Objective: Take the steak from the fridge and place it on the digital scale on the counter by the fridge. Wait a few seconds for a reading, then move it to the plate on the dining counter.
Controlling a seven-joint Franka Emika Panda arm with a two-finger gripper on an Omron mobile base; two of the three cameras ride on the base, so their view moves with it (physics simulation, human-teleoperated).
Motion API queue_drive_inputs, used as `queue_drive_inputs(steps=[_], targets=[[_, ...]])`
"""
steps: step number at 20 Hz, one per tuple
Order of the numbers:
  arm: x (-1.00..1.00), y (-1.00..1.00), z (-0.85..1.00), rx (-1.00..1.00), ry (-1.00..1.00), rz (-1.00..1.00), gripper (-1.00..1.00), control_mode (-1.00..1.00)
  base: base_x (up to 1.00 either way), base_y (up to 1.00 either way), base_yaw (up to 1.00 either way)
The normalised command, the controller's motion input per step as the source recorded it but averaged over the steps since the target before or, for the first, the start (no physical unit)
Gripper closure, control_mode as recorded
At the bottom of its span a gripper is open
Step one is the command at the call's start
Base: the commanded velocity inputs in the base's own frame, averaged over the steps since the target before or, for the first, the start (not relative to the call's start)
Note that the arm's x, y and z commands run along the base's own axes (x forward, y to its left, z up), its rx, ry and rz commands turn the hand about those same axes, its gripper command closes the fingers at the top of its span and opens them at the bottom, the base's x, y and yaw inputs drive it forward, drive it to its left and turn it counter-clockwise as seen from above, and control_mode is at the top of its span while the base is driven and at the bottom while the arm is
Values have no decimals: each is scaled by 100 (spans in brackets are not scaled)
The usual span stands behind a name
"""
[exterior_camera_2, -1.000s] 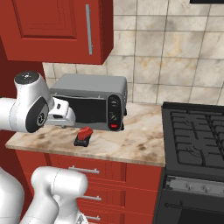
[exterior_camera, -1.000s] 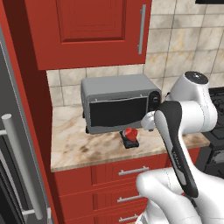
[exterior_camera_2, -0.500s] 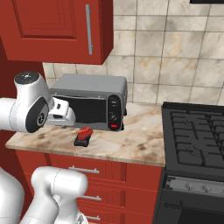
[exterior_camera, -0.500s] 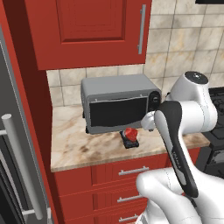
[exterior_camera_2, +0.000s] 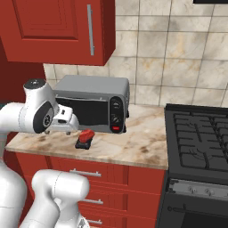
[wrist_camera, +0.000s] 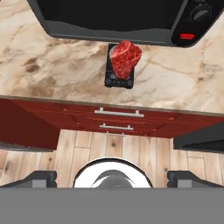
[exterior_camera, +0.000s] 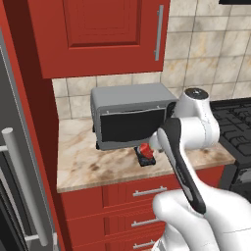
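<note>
The two-finger dark gripper (wrist_camera: 112, 177) is hanging with its jaws wide apart and empty, well back from the short beige marbled counter (wrist_camera: 52, 74). The small red marbled steak (wrist_camera: 126, 59) is sitting on the flat black digital scale (wrist_camera: 119, 79), just in front of the grey boxy toaster oven (wrist_camera: 109, 19). This looks like the approach step; next, the arm needs to reach in and grasp the steak for the plate.

Arm folded at the elbow, forearm level, wrist turned at 9 o'clock in the right base view. Pincer (wrist_camera: 112, 177) fully open and empty, fingertips (wrist_camera: 39, 177) wide apart at 6 o'clock of the hand view.
</note>
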Motion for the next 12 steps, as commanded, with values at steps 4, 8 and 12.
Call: queue_drive_inputs(steps=[4, 8, 12], targets=[[98, 25, -99, -6, 12, -8, -100, -100, 0, 0, 0], [60, 0, -52, -4, 21, -4, -100, -100, 0, 0, 0], [57, -11, -32, 0, 16, 0, -100, -100, 0, 0, 0]])
